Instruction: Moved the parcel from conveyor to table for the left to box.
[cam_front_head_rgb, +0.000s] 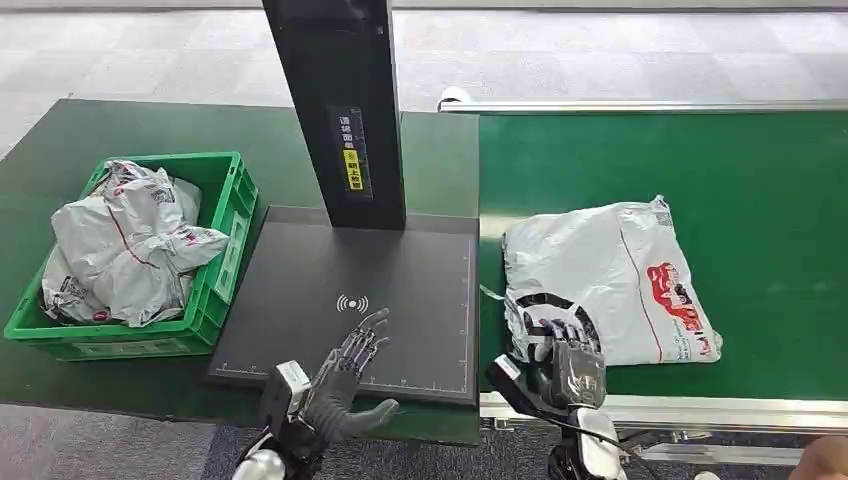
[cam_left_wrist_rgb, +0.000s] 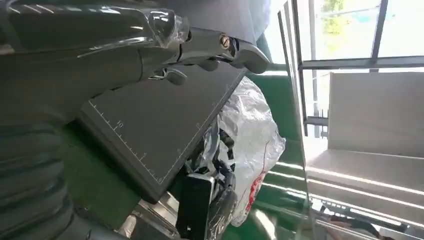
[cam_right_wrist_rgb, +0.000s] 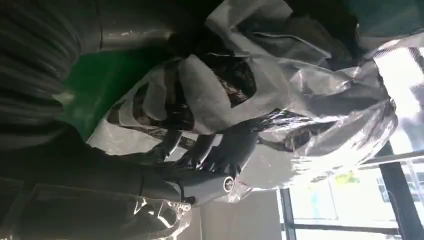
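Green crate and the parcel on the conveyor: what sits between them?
The black scanner pad with its upright post, and the open left robot hand over it, per the head view.

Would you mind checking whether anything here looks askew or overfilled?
The green crate is heaped: crumpled grey parcels rise above its rim. The parcel on the conveyor lies askew, its near corner under the right hand.

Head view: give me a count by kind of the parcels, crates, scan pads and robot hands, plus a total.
Parcels on the conveyor: 1, the grey parcel under the right hand
Parcels in the crate: at least 2, the bagged parcels, exact number unclear
Green crate: 1
Black scan pad: 1
Robot hands: 2, counting the left hand
Total: at least 7
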